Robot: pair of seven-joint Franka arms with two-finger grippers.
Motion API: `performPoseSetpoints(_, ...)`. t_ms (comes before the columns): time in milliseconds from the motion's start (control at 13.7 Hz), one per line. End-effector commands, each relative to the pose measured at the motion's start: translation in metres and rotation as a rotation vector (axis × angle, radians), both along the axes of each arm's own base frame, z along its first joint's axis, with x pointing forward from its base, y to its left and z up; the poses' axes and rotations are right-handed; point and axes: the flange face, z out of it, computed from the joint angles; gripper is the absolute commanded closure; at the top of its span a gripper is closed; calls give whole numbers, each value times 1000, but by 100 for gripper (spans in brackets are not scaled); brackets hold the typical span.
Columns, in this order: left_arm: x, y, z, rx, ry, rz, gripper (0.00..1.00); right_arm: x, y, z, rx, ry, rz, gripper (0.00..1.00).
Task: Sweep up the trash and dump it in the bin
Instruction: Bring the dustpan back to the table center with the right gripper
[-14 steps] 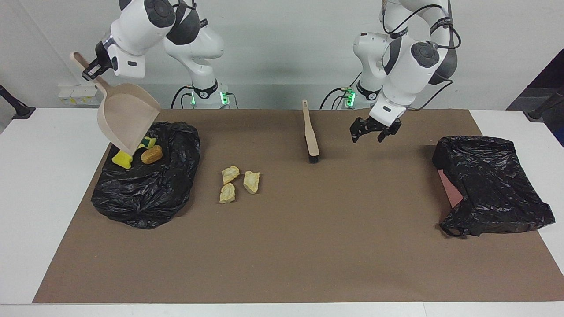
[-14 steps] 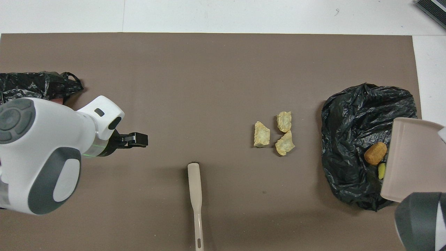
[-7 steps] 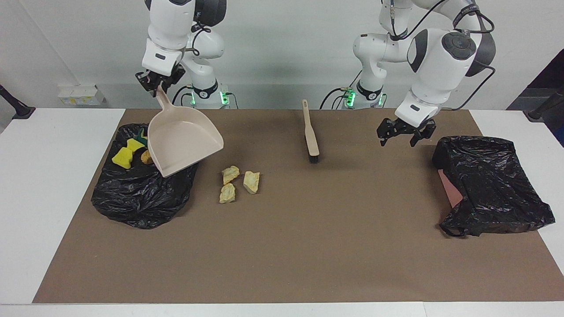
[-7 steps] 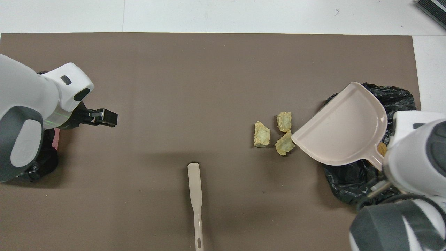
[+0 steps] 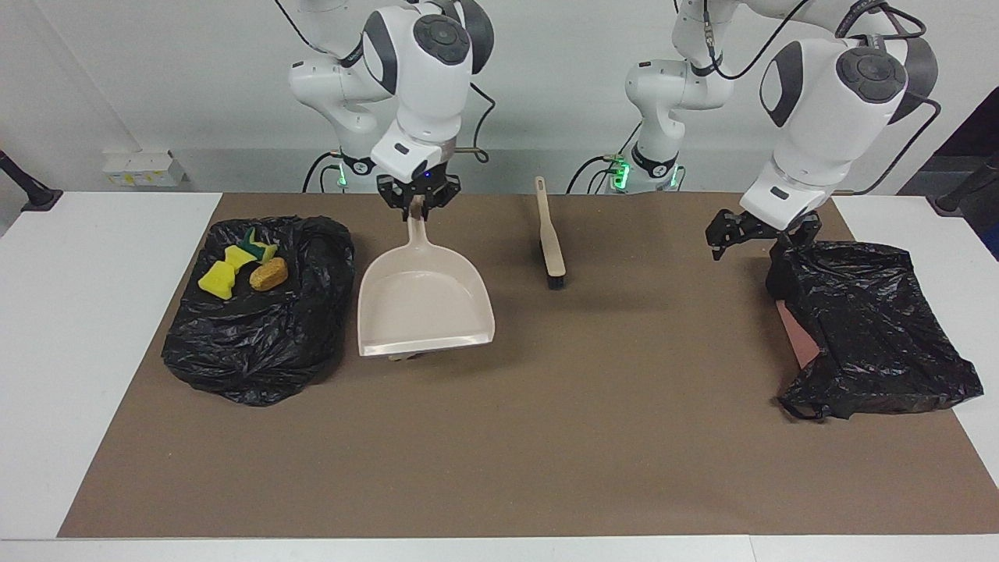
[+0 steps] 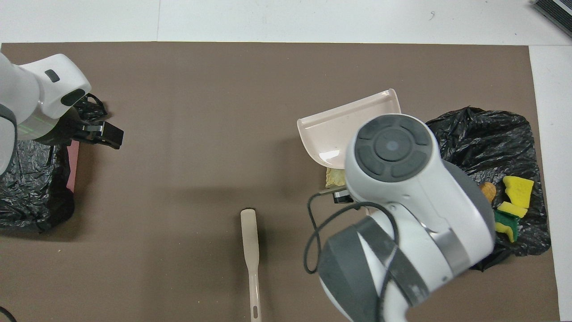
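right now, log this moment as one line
right claw: shut on dustpan handle, over chunks | left claw: open, by bag | brush: untouched

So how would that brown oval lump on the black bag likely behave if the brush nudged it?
The brown oval lump looks rounded, so it may roll rather than slide. It sits on the crinkled black bag, whose soft folds could catch it or give under a push. It looks small beside the yellow sponge bits, so it is probably light.
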Motion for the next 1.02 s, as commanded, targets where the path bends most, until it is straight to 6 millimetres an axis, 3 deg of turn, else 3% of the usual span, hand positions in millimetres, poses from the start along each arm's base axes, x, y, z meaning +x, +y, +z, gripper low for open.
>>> performPoseSetpoints(0, 13, 2, 5, -3, -62, -10, 0, 30, 64, -16, 109, -15, -93, 100)
performPoseSetpoints(73, 13, 4, 6, -2, -61, 0, 0, 31, 91, -28, 147, -47, -128, 100)
performPoseSetpoints(219, 13, 6, 9, -5, -73, 3, 0, 37, 125, -53, 222, -99, -217, 100)
performPoseSetpoints(438, 12, 10, 5, -3, -56, 3, 0, 47, 172, -91, 275, -84, -197, 100)
performPoseSetpoints(584, 11, 10, 6, -2, -50, 1, 0, 49, 188, -111, 285, -89, -193, 100)
performPoseSetpoints(876, 10, 9, 5, -17, -40, 3, 0, 54, 196, -140, 333, -128, -185, 97)
performPoseSetpoints(948, 10, 9, 6, -17, -40, 3, 0, 61, 189, -141, 332, -133, -194, 92)
